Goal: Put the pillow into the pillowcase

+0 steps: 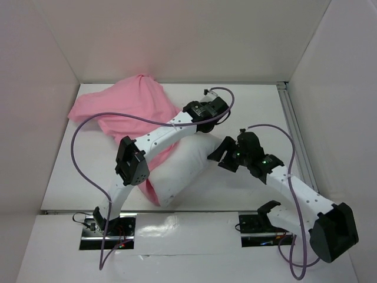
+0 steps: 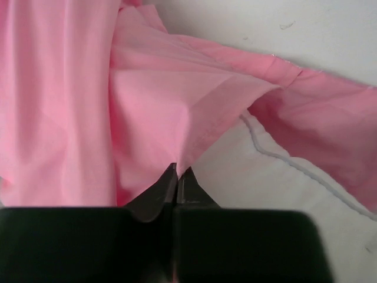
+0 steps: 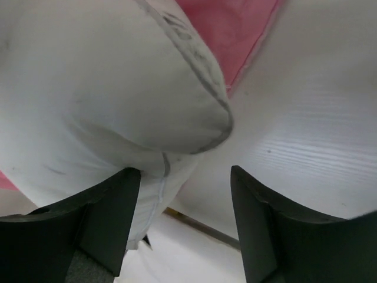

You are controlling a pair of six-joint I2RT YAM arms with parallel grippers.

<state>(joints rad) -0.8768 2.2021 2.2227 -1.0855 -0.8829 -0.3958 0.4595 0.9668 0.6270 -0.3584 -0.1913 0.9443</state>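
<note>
The pillowcase (image 1: 126,109), the widest thing in the top view, sprawls crumpled from the upper left toward the centre, with a strip of it showing again at the lower edge of the pillow (image 1: 188,162). It looks thin, limp and light, likely to slide and bunch, so it is best taken by a hem at the mouth. It is plain matte pink, creased into soft folds. The pillow lies slantwise mid-frame on the white table (image 1: 259,118), partly under the pink cloth. Plump and yielding, it should squash rather than resist, and a corner or piped seam offers the surest hold. It is white, with faint grey smudges along the piping. The left gripper (image 2: 177,174) is pinched tight on a peak of pink fabric. The right gripper (image 3: 184,174) gapes wide at the pillow's corner, clamping nothing.
</note>
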